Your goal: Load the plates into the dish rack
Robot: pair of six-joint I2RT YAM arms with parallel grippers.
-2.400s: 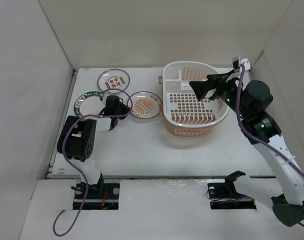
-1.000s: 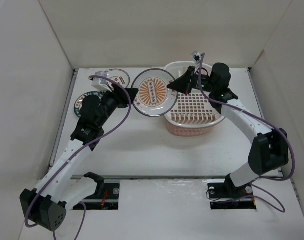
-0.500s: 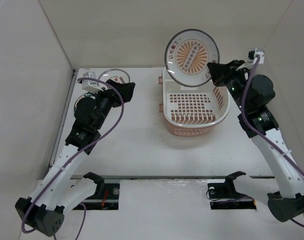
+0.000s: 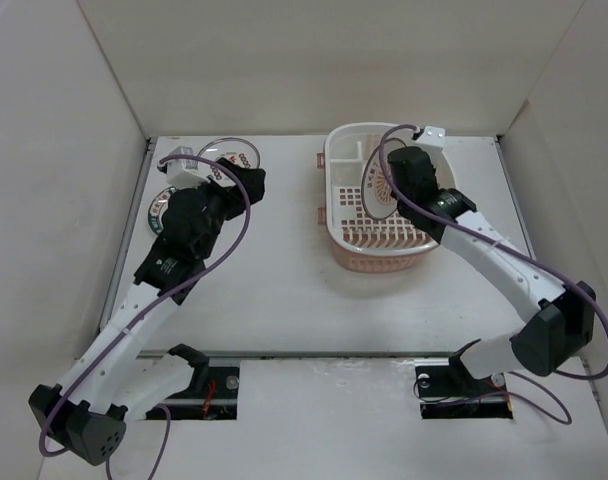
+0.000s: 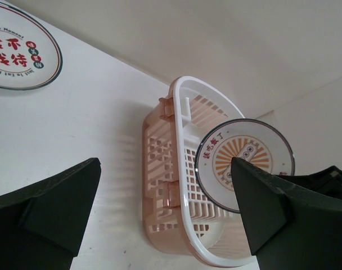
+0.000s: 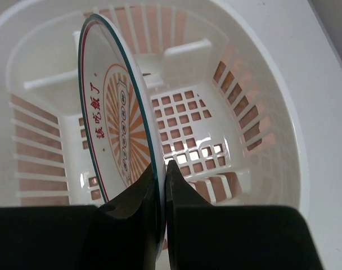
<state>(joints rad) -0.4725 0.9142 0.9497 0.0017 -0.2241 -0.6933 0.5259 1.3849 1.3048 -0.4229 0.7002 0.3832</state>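
Note:
The orange sunburst plate (image 6: 116,133) hangs on edge above the dish rack (image 6: 265,107), pinched at its lower rim by my right gripper (image 6: 161,169), which is shut on it. The left wrist view shows that plate (image 5: 244,163) upright over the rack's white rim (image 5: 185,185). My left gripper (image 5: 165,211) hangs open and empty above the table, left of the rack (image 4: 336,200). The red-character plate (image 5: 19,53) lies flat at the back left. The green-rimmed plate (image 4: 158,210) is mostly hidden under my left arm.
White walls enclose the table on the left, back and right. The rack's small corner compartment (image 4: 346,150) is at its back left. Purple cables loop off both arms.
My right gripper has brought the sunburst plate from high above the rack down towards it. The left gripper, having let that plate go a second ago, stays open near the back-left plates.

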